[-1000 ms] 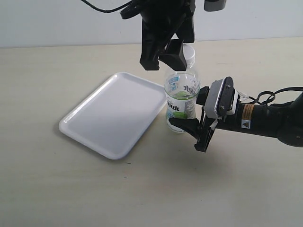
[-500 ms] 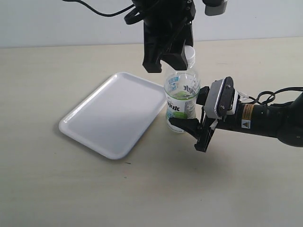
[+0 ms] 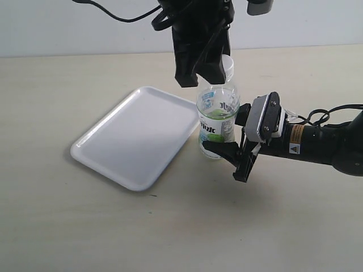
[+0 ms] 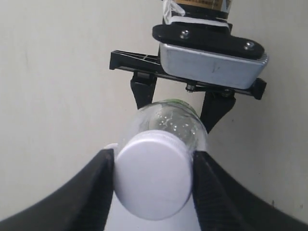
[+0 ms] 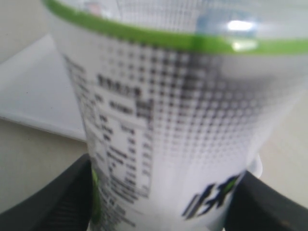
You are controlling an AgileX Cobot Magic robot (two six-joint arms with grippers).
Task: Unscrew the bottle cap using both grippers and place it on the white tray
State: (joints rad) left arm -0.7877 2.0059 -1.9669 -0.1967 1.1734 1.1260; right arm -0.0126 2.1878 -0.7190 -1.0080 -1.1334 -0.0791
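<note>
Exterior view is showing the left gripper (image 3: 201, 76) dropping and pinching the bottle cap (image 3: 228, 67) while the right gripper (image 3: 228, 131) is clamping the bottle (image 3: 215, 110), readying unscrewing.

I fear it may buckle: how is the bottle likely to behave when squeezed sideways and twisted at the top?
The bottle looks like thin clear plastic, so it probably flexes under the side hold of the right gripper. Tall and narrow, it would likely tip if let go. Its glossy label may slip.
</note>
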